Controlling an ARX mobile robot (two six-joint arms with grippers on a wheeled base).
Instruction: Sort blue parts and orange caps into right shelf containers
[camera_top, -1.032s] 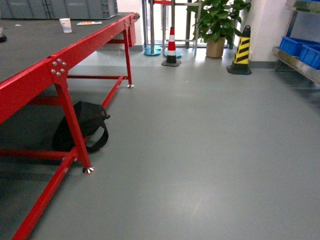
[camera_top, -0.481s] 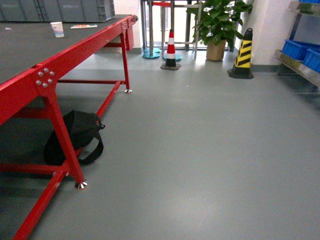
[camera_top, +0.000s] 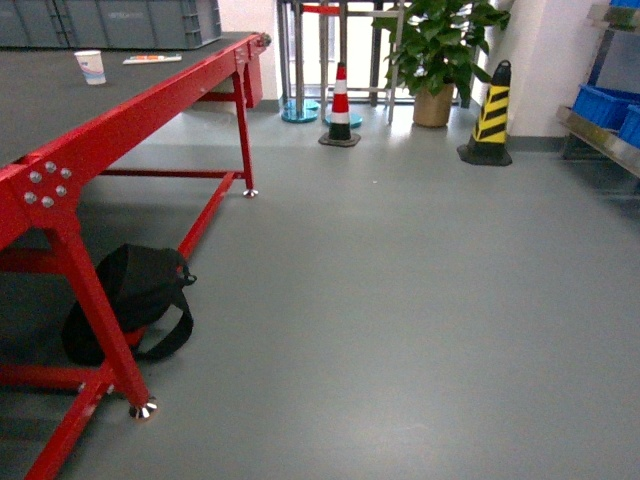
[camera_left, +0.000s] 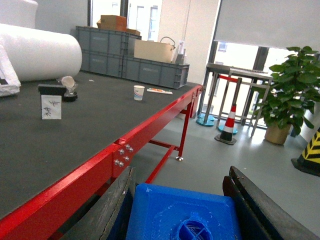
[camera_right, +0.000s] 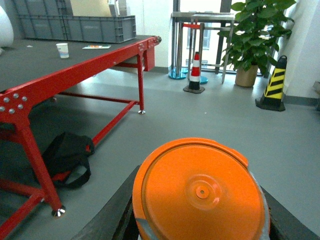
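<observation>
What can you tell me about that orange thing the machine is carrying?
The orange cap fills the bottom of the right wrist view, seen top-on: a round, flat, smooth plastic-looking lid with a raised rim and a tiny dimple at its centre. It sits between the dark fingers of the right gripper, which press on both sides. Its side wall and any print are hidden.

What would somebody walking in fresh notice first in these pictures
Most striking is the orange cap filling the lower part of the right wrist view, held between the right gripper's fingers, and the blue part clamped likewise in the left gripper. Next comes the long red-framed table along the left of the head view, with a black bag on the floor beneath it. Blue crates sit on the shelf at far right.
</observation>
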